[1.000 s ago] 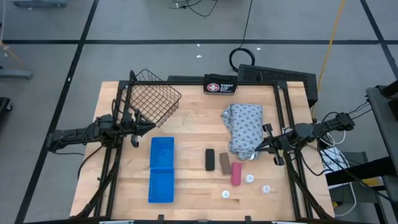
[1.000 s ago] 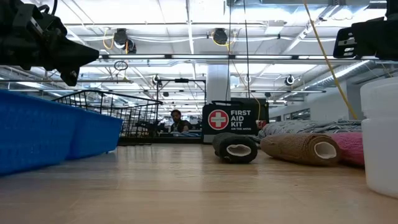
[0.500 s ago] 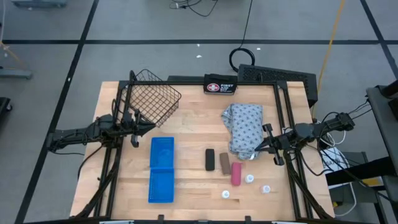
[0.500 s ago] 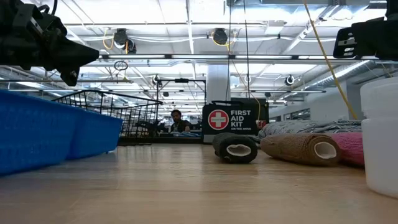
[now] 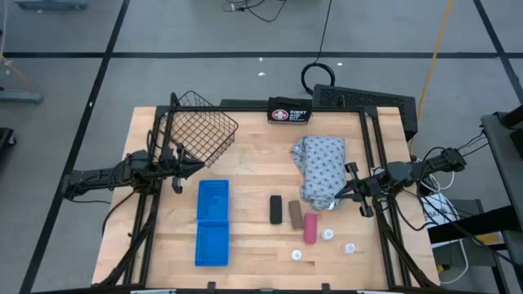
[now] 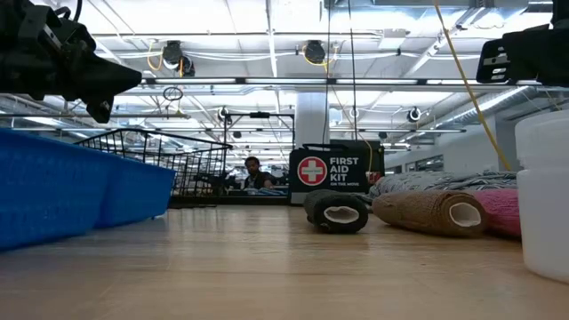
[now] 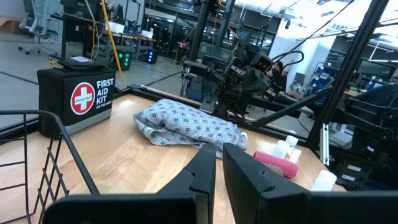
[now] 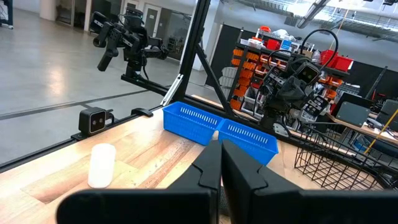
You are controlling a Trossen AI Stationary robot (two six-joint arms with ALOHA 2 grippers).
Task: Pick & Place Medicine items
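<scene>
The medicine items lie on the near right part of the table. They are a black oblong [image 5: 276,210], a brown oblong [image 5: 294,214], a pink tube [image 5: 310,228] and three tiny white bottles [image 5: 328,235] [image 5: 350,247] [image 5: 297,255]. In the low view the black roll [image 6: 336,212], brown roll [image 6: 431,212] and pink tube [image 6: 507,212] lie on their sides. My left gripper [image 5: 181,167] hovers shut beside the wire basket. My right gripper [image 5: 339,192] hovers shut at the patterned cloth's near right edge, above and beyond the items.
A wire basket [image 5: 200,131] stands at far left and a blue tray [image 5: 212,222] at near left. A folded patterned cloth [image 5: 320,167] lies right of centre. The black first-aid pouch [image 5: 289,115] stands at the far edge. Bare wood shows mid-table.
</scene>
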